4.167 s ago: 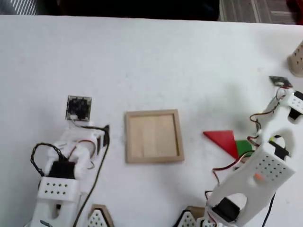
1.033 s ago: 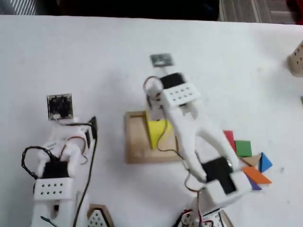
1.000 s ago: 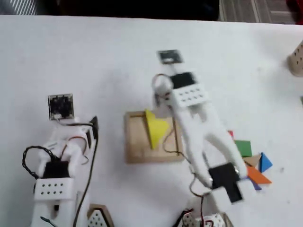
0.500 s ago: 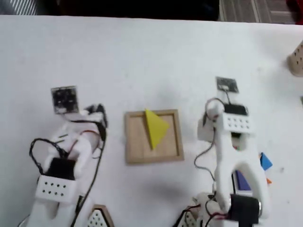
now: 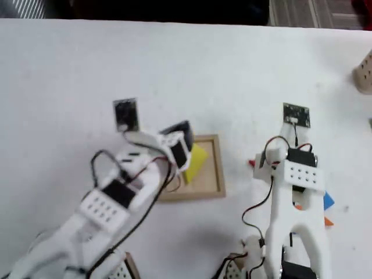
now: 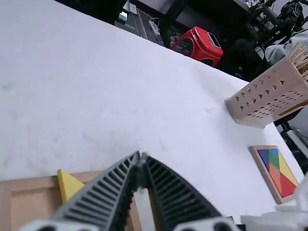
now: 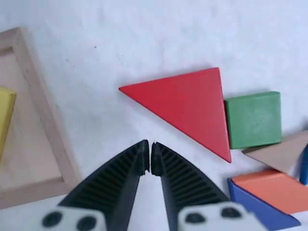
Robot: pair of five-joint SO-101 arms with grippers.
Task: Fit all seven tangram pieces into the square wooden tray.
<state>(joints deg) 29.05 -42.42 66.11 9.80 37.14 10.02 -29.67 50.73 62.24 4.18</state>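
Note:
The square wooden tray [image 5: 220, 174] lies mid-table with a yellow triangle [image 5: 197, 160] in it. My left gripper [image 5: 185, 152] hangs shut over the tray's far part, right beside the yellow triangle [image 6: 66, 183], whose corner reaches the tray rim [image 6: 24, 184]. My right arm [image 5: 295, 174] stands over the loose pieces to the right of the tray. There my right gripper [image 7: 148, 147] is shut on nothing, just short of the red triangle [image 7: 187, 107]. A green square [image 7: 252, 119], a tan piece [image 7: 284, 153], an orange piece [image 7: 269, 185] and a blue piece [image 7: 262, 208] lie close to the right of it.
A perforated wooden holder [image 6: 269, 96] stands at the table's far right edge [image 5: 364, 72]. A framed coloured tangram picture [image 6: 276, 166] lies beside it. Bare white table stretches behind and to the left of the tray.
The right arm left the yellow triangle in the tray and drew back right over the loose pieces. The left arm swung from the left side to above the tray.

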